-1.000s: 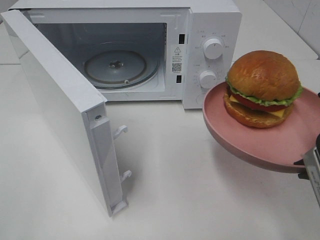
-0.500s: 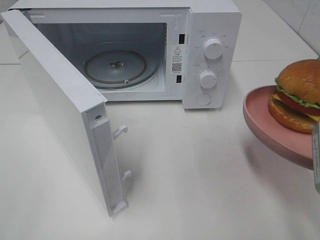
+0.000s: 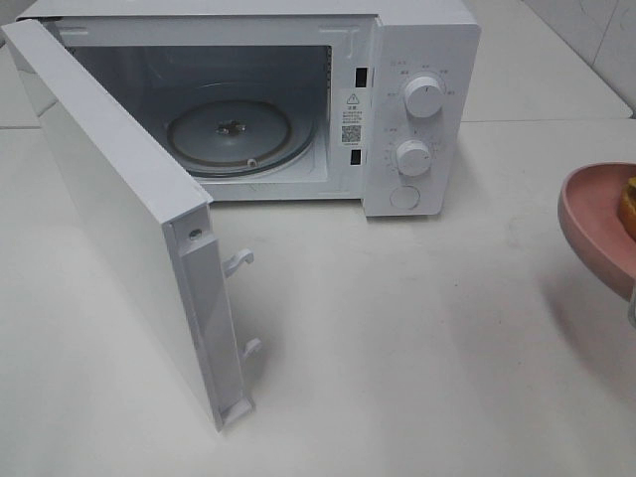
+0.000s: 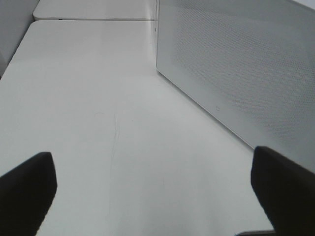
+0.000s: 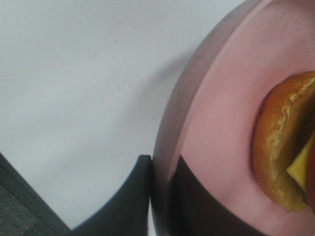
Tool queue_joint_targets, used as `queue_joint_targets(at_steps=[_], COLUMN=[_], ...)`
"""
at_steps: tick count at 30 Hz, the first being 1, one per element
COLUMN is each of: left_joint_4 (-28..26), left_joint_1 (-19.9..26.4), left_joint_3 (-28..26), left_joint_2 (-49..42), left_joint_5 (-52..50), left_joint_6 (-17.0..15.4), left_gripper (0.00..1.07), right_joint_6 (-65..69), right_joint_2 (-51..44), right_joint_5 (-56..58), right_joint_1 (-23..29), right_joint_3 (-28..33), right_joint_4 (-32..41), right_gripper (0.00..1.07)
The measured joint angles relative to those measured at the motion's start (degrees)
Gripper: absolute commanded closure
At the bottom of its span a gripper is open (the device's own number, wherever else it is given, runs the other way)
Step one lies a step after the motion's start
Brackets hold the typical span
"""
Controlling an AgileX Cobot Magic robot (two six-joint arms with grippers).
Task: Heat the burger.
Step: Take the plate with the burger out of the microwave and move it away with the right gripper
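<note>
A white countertop [image 3: 397, 348] fills the high exterior view, with a white boxy microwave oven [image 3: 417, 99] standing at about twelve o'clock. Its white door [image 3: 119, 209] is swung wide open toward nine o'clock, showing a dim cavity with a round glass turntable [image 3: 234, 134] lying flat on the floor inside. Two round white knobs [image 3: 423, 96] sit one above the other on the control panel to the right of the cavity. At three o'clock, cut off by the picture's edge, a flat round pink plate [image 3: 591, 224] is held up above the counter, casting a soft shadow below it. Only a sliver of the small round burger with its golden-brown bun [image 3: 629, 207] shows there on the plate; the right wrist view shows its bun edge and a yellow layer, resting on the pink surface well apart from the microwave. The right gripper [image 5: 160, 196] has its dark fingers pressed together on the plate's rim, one finger outside and one inside. The left gripper [image 4: 157, 191] hangs above bare countertop beside the perforated outer face of the door, its two dark fingertips [image 4: 27, 189] spread wide and holding nothing.
</note>
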Motion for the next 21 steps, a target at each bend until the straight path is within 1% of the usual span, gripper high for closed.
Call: queue_joint_targets(at_steps=[1, 3, 4, 6, 7, 8, 10, 12, 15, 16, 18, 19, 20, 21], left_joint_4=[0.00, 0.00, 0.00, 0.00, 0.00, 0.00, 0.00, 0.00, 0.00, 0.00, 0.00, 0.00, 0.00, 0.00], left_joint_1=[0.00, 0.00, 0.00, 0.00, 0.00, 0.00, 0.00, 0.00, 0.00, 0.00, 0.00, 0.00, 0.00, 0.00], left_joint_3=[0.00, 0.00, 0.00, 0.00, 0.00, 0.00, 0.00, 0.00, 0.00, 0.00, 0.00, 0.00, 0.00, 0.00], left_joint_2=[0.00, 0.00, 0.00, 0.00, 0.00, 0.00, 0.00, 0.00, 0.00, 0.00, 0.00, 0.00, 0.00, 0.00], left_joint_5=[0.00, 0.00, 0.00, 0.00, 0.00, 0.00, 0.00, 0.00, 0.00, 0.00, 0.00, 0.00, 0.00, 0.00], left_joint_6=[0.00, 0.00, 0.00, 0.00, 0.00, 0.00, 0.00, 0.00, 0.00, 0.00, 0.00, 0.00, 0.00, 0.00], left_gripper=[0.07, 0.07, 0.07, 0.07, 0.07, 0.07, 0.07, 0.07, 0.07, 0.07, 0.07, 0.07, 0.07, 0.07], right_joint_6=[0.00, 6.88, 6.88, 13.69, 13.69, 19.25, 21.43, 31.97, 34.15, 39.53, 41.65, 46.87, 49.33, 49.33], right_joint_2=[0.00, 2.06, 2.06, 4.53, 4.53, 6.47, 7.45, 11.17, 11.92, 13.92, 14.95, 16.73, 17.82, 17.82], right_joint_5=[0.00, 1.49, 1.49, 2.98, 2.98, 3.44, 3.55, 3.32, 3.09, 2.64, 2.46, 2.06, 1.83, 1.83], right_joint_1=[0.00, 0.00, 0.00, 0.00, 0.00, 0.00, 0.00, 0.00, 0.00, 0.00, 0.00, 0.00, 0.00, 0.00], right_joint_3=[0.00, 0.00, 0.00, 0.00, 0.00, 0.00, 0.00, 0.00, 0.00, 0.00, 0.00, 0.00, 0.00, 0.00], right_joint_4=[0.00, -2.46, -2.46, -4.81, -4.81, -6.53, -7.28, -10.89, -11.52, -12.72, -13.01, -13.64, -13.69, -13.69], right_gripper=[1.03, 1.03, 1.03, 1.03, 1.03, 1.03, 1.03, 1.03, 1.02, 1.02, 1.02, 1.02, 1.02, 1.02])
